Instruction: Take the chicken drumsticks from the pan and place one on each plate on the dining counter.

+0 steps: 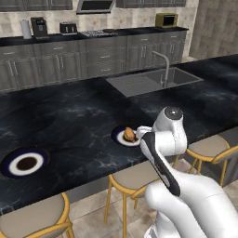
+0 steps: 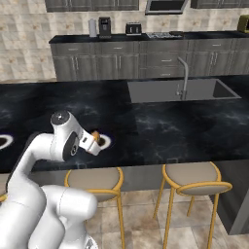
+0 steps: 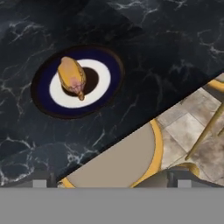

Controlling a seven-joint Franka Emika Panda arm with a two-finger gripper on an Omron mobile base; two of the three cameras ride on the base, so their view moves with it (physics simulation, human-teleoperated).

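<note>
Two plates (image 1: 25,162) (image 1: 122,138), one drumstick (image 1: 129,135), three stools (image 1: 35,218) (image 1: 135,179) (image 1: 209,148), one sink (image 1: 153,80).

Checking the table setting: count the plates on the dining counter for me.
2: one plate at the counter's left, empty; another plate beside the arm, holding a golden drumstick.

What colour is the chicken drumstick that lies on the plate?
Golden-orange: the drumstick lies on the white plate with a dark rim. The hand view shows it best.
</note>
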